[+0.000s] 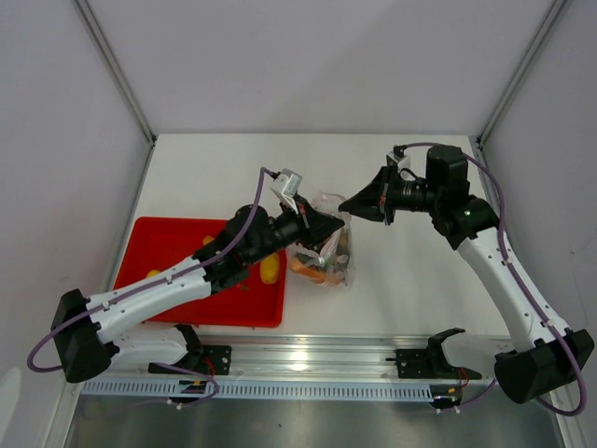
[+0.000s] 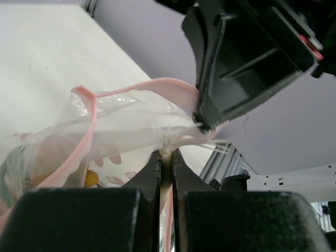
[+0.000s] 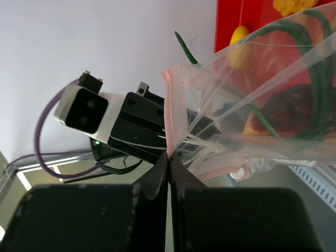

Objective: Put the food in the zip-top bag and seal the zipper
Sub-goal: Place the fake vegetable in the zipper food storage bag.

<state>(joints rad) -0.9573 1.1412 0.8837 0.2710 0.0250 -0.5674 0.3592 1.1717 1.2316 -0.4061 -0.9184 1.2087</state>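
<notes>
Red tray (image 1: 159, 280) sits on L side of white table (image 1: 420, 289). The left arm lies diagonally across it and hides much of its floor; one yellow food piece (image 1: 270, 270) shows on the tray just beside that arm, near the tray's R edge. Zip-top bag (image 1: 328, 250) is just R of the tray, held up off the table btwn the two grippers, mouth uppermost. Inside it, per right wrist view: green stalks (image 3: 315, 79) curling round and an orange-brown wedge (image 3: 258, 126) lower down; other contents too blurred thru the crinkly plastic to name. Zipper (image 2: 139, 88) runs as a pink strip along the mouth, bowed into an open loop in left wrist view, so mouth is not pressed flat there. Left gripper (image 2: 166, 155): jaws together, pinching a fold of clear bag plastic at the mouth edge, no visible gap. Right gripper (image 3: 168, 156): jaws likewise closed tight, w/ the pink strip running straight down into the pinch. The grippers face each other across the bag mouth, very near, each filling part of the other's wrist view.
</notes>
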